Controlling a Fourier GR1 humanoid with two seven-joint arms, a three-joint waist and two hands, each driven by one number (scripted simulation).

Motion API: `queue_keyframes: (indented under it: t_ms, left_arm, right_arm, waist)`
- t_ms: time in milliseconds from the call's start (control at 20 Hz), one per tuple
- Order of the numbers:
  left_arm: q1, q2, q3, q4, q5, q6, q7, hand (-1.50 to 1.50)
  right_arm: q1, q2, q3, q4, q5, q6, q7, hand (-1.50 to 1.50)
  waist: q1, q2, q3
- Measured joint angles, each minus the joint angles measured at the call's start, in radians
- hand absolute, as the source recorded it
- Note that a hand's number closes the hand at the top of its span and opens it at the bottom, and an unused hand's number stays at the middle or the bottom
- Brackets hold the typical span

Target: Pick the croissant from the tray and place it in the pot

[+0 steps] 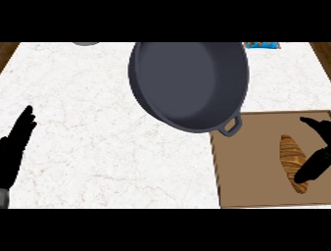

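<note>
The far rim of the dark grey pot is cut off at the upper limit of the view, as are a small grey object and a blue item at the counter's far edge, neither of which can be identified. The right forearm is largely hidden beyond the right edge. The croissant is seen lying lengthwise on the brown tray, toward its right half. The right hand is held over the tray just to the right of the croissant, thumb and fingers spread apart, one fingertip reaching its lower end; nothing is gripped. The left hand is seen resting at the left edge, fingers straight and raised. The pot's small handle overlaps the tray's upper left corner. The counter is of white marbled stone, with dark wood visible at both upper corners.
</note>
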Motion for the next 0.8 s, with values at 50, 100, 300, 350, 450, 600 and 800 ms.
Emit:
queue_keyframes:
  t_ms: [50, 100, 300, 350, 450, 600, 800]
  left_arm:
    - [0.003, -0.007, 0.004, -0.001, -0.007, 0.0, -0.003, 0.0]
    - [0.018, -0.019, -0.003, -0.028, -0.019, 0.007, 0.007, 0.0]
    - [0.017, -0.04, 0.015, -0.038, -0.048, -0.009, 0.015, 0.0]
    - [0.026, -0.039, 0.025, -0.044, -0.049, -0.021, 0.012, 0.0]
    - [0.017, -0.045, 0.04, -0.043, -0.058, -0.032, 0.026, 0.0]
    - [0.002, -0.062, 0.052, -0.03, -0.078, -0.049, 0.027, 0.0]
    - [0.0, -0.09, 0.076, -0.007, -0.099, -0.065, 0.001, 0.0]
  right_arm:
    - [-0.01, 0.019, 0.001, 0.026, 0.018, 0.004, -0.004, -1.5]
    - [-0.015, 0.026, -0.008, 0.044, 0.026, 0.015, -0.014, -1.5]
    - [-0.028, 0.08, -0.024, 0.093, 0.091, 0.033, -0.022, -1.5]
    - [-0.013, 0.087, -0.03, 0.086, 0.103, 0.035, -0.024, -1.5]
    - [-0.006, 0.098, -0.043, 0.103, 0.137, 0.041, -0.042, -1.5]
    - [-0.029, 0.143, -0.058, 0.15, 0.185, 0.04, -0.055, -1.5]
    - [-0.029, 0.176, -0.081, 0.172, 0.234, 0.054, -0.073, -1.5]
  waist:
    - [0.0, 0.0, 0.0]
    - [0.001, 0.0, 0.0]
    - [0.0, 0.0, 0.0]
    - [-0.001, 0.0, 0.0]
    - [-0.001, -0.001, 0.0]
    - [-0.001, 0.0, 0.0]
    - [-0.002, 0.0, 0.0]
